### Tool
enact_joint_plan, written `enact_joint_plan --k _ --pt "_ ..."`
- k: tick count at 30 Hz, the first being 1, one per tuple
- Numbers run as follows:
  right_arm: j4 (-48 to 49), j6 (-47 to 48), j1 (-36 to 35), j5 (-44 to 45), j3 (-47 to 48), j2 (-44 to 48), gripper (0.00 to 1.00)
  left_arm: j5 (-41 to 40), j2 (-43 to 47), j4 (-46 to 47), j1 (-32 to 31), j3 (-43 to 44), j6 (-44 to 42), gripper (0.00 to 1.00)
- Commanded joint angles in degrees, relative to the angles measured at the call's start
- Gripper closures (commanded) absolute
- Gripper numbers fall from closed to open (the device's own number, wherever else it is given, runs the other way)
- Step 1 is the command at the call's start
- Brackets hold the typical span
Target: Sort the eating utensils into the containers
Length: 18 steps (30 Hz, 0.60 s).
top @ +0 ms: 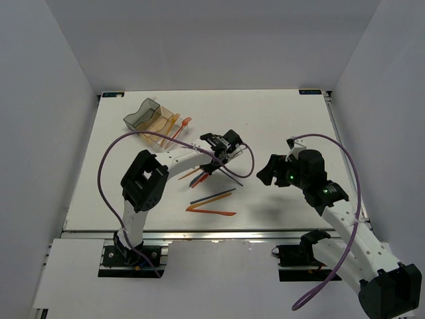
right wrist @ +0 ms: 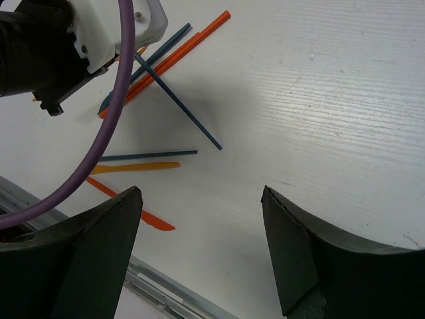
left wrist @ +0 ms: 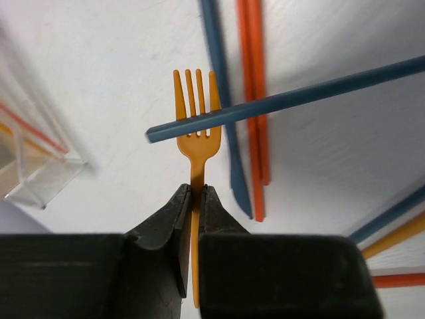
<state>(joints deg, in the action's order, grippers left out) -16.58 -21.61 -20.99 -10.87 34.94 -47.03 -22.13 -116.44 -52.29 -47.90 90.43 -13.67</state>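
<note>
White bench (top: 279, 126), pale grey walls (top: 53, 80). The left fingers (left wrist: 166, 226) pinch an orange fork (left wrist: 197, 133) by its handle, a blue-grey utensil (left wrist: 299, 96) crossing its tines. The right fingers (right wrist: 99, 232) hang spread; bins (top: 149, 119) sit far-left.

This is a robotics lab test cell. A white table (top: 285, 126) stands boxed in by plain pale walls (top: 46, 80) on its left, right and far sides. A bare aluminium rail (top: 219, 232) runs along the table's near edge. Two robot arms (top: 143, 183) are bolted on the near side of it, and purple cables (top: 101, 174) loop loose above the tabletop. At the table's far corners sit what look like small black brackets (top: 113, 94). Plastic eating utensils (top: 211, 211) and containers (top: 143, 118) lie straight on the tabletop.
</note>
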Motion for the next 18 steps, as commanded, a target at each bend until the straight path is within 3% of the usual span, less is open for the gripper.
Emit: enact_joint_plan --k 1,10,15,18 --pt "0.9 0.8 0.2 -0.7 1.5 1.6 0.22 -7.7 3.8 -0.9 0.3 -0.3 0.9 0.96" --pt "0.8 0.9 0.2 -1.0 2.2 1.8 0.22 -25.4 5.0 -1.0 0.4 1.6 3.3 0.99" --pt "1.0 0.7 0.2 -1.3 2.6 1.4 0.22 -29.2 8.6 0.7 0.4 2.2 3.0 0.99" --pt "1.1 0.6 0.2 -1.3 2.8 1.3 0.22 -26.6 11.4 4.9 1.1 1.2 1.4 1.0"
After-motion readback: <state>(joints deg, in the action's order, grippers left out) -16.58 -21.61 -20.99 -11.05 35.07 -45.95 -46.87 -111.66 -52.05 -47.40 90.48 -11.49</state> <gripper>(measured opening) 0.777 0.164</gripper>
